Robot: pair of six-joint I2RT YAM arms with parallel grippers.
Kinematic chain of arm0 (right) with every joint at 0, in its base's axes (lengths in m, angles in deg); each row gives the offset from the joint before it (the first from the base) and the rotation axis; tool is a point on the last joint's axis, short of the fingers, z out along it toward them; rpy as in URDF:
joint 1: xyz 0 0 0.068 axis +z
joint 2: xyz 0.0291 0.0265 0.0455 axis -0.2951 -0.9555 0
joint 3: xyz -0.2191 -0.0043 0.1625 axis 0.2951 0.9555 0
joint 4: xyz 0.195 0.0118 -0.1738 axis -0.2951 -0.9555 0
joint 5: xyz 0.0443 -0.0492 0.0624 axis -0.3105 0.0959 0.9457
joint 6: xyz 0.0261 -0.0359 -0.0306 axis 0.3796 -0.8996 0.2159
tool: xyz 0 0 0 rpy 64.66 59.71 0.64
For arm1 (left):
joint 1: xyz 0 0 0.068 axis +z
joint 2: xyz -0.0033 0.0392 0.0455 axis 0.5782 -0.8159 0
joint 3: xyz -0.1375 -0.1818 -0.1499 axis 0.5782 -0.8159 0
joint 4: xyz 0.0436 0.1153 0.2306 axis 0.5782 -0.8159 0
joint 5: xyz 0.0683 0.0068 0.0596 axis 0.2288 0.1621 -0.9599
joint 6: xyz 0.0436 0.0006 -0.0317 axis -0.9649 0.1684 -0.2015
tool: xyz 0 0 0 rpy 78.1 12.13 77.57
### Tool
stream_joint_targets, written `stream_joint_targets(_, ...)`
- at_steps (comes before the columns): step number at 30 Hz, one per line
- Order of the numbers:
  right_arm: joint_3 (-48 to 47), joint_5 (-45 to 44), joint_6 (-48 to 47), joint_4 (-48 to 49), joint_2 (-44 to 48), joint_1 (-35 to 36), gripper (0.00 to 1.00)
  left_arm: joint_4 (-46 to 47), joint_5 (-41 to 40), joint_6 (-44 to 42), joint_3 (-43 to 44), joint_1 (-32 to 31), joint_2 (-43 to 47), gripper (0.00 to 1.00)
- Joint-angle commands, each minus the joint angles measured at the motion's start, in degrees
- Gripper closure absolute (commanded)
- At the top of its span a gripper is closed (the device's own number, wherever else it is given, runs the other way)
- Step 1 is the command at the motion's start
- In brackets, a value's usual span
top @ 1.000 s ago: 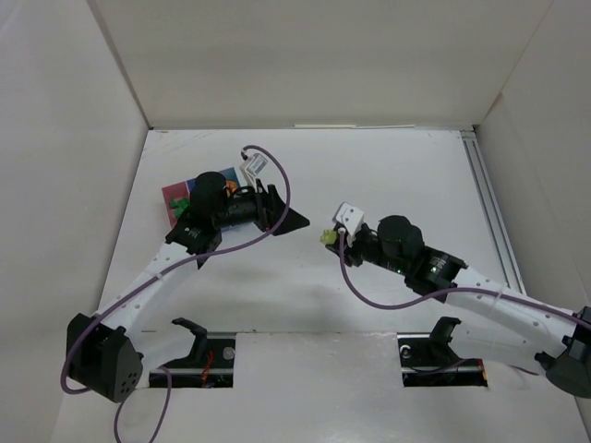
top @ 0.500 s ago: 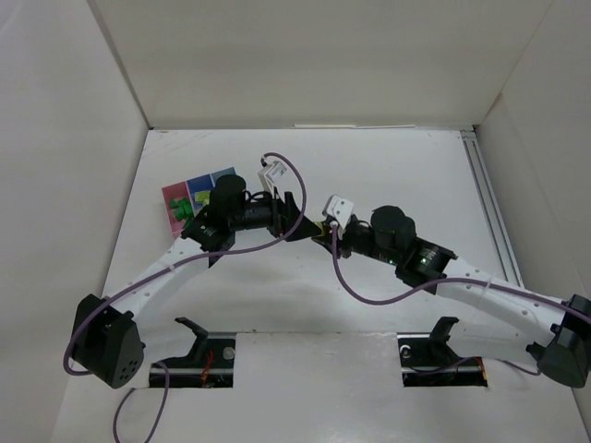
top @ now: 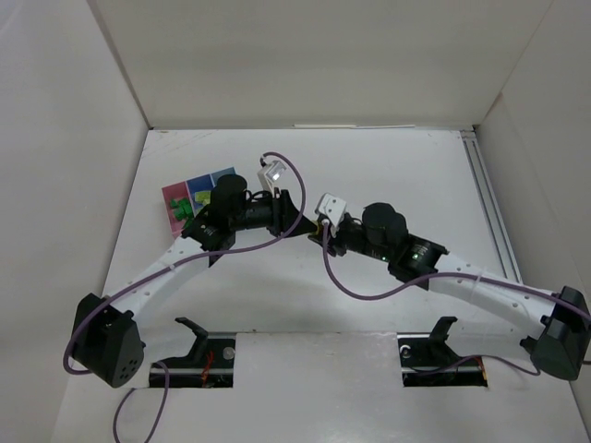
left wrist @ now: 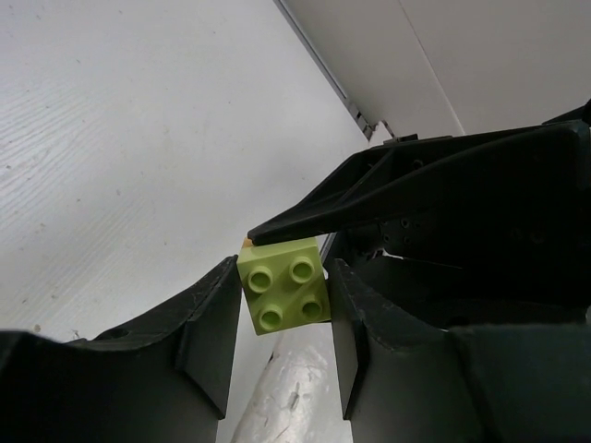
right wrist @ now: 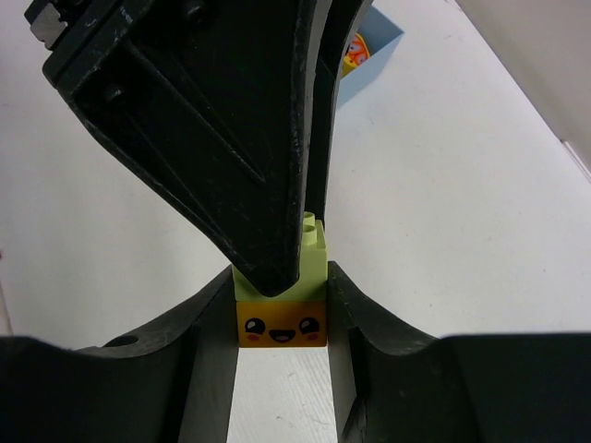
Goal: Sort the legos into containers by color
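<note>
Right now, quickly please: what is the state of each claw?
Left claw: closed on the light green brick.
Right claw: closed on the orange smiley brick stacked under it.

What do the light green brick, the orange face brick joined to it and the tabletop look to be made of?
Light green brick: smooth moulded plastic, soft sheen on its studs. Orange face brick: likely the same plastic, with a printed smiling face. Tabletop: white, matte, faintly streaked grain; painted wood or laminate, cannot tell which.
</note>
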Motion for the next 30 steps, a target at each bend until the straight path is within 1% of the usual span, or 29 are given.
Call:
stream_joint_targets(1, -3.7, -1.1, 0.4, 4.4, -0.7, -0.2, 0.93, 1.7, 1.9, -1.6, 2.2, -0.2, 1.2, 0.84)
stream_joint_targets(3, -3.7, -1.1, 0.4, 4.4, -0.7, -0.2, 0.92, 1.1, 1.9, -1.6, 2.2, -0.2, 1.9, 0.87)
stream_joint_targets(5, -4.2, -1.1, 0.4, 4.4, -1.2, -0.2, 0.87, 1.1, 1.9, -1.6, 2.2, -0.2, 2.4, 0.88)
stream_joint_targets(6, -4.2, -0.5, 0.4, 4.4, -1.2, -0.2, 0.77, 1.1, 1.4, -1.6, 2.2, -0.2, 2.4, 0.89)
stream_joint_targets(9, -4.2, 0.4, 0.9, 4.4, -1.2, -0.2, 0.69, 0.6, 0.8, -1.6, 2.2, -0.2, 3.0, 0.92)
stream_joint_targets(10, -4.2, 1.0, 0.9, 4.4, -1.2, -0.2, 0.6, 0.6, 0.8, -1.6, 2.7, -0.2, 3.0, 0.92)
stream_joint_targets(11, -4.2, 1.8, 0.9, 3.8, -1.2, -0.2, 0.57, 0.6, 0.8, -1.6, 2.7, -0.2, 3.5, 0.92)
stream_joint_targets(13, -4.2, 2.9, 0.9, 3.8, -1.2, -0.2, 0.56, 0.1, -0.3, -1.6, 2.7, -0.2, 3.5, 0.94)
stream_joint_targets(18, -3.7, 2.4, 0.9, 2.2, -0.7, -0.2, 0.44, -2.4, -2.0, -2.6, 3.9, -0.2, 4.0, 0.94)
stream_joint_targets(20, -3.7, 1.9, 0.9, 2.2, -0.7, -0.2, 0.42, -2.4, -2.5, -2.6, 3.9, -0.2, 4.0, 0.94)
stream_joint_targets(26, -3.1, -0.4, 0.9, 0.1, 0.4, -0.2, 0.42, -3.0, -3.0, -3.1, 3.9, -0.2, 4.5, 0.94)
stream_joint_targets(27, -3.1, -0.4, 0.9, 0.1, 0.4, -0.2, 0.48, -3.0, -3.0, -3.1, 3.9, -0.2, 4.5, 0.94)
stream_joint_targets(30, -2.5, -0.4, 0.4, 0.1, 1.5, -0.2, 0.56, -3.0, -3.0, -3.1, 3.9, -0.2, 4.5, 0.94)
